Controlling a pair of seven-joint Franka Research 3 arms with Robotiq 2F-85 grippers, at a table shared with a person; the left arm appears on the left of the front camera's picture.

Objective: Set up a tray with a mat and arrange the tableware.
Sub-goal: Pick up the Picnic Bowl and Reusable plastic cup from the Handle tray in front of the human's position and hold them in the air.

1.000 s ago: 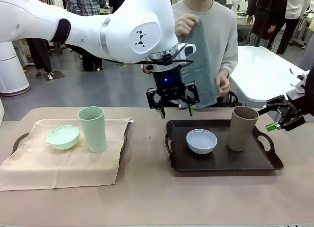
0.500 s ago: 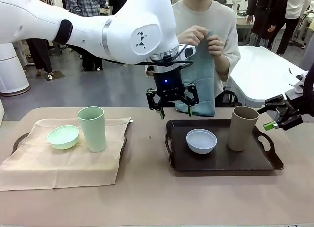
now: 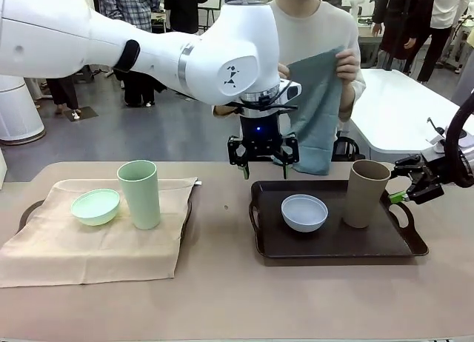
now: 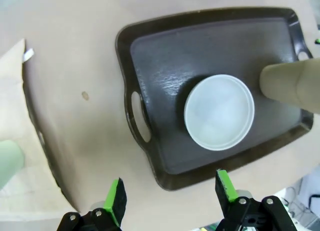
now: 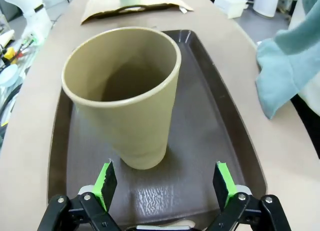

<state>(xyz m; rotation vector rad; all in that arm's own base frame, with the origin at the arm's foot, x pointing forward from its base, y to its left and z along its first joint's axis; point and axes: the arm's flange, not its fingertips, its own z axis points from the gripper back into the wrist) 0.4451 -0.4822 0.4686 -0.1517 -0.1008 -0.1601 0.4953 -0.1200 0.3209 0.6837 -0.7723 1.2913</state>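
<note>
A dark tray (image 3: 337, 247) holds a white bowl (image 3: 304, 212) and a tall tan cup (image 3: 365, 194). My left gripper (image 3: 264, 164) hangs open above the tray's far left corner, looking down on the tray (image 4: 165, 56), bowl (image 4: 219, 118) and cup (image 4: 292, 83). My right gripper (image 3: 405, 185) stands open just right of the tan cup (image 5: 125, 91), its fingers (image 5: 105, 178) apart from it. At the left, a pale green cup (image 3: 139, 194) and bowl (image 3: 95, 206) rest on a beige mat (image 3: 96, 242). The person holds up a teal cloth (image 3: 318, 112).
The beige mat covers a second dark tray whose handle (image 3: 26, 212) shows at the left. Bare table lies between the two trays and along the front edge. The teal cloth (image 5: 290, 66) hangs close to the far side of the dark tray (image 5: 210, 121).
My left arm has shifted slightly right and turned at the wrist. The right gripper has dropped a little by the tan cup. The person has re-gripped the teal cloth and holds it spread.
</note>
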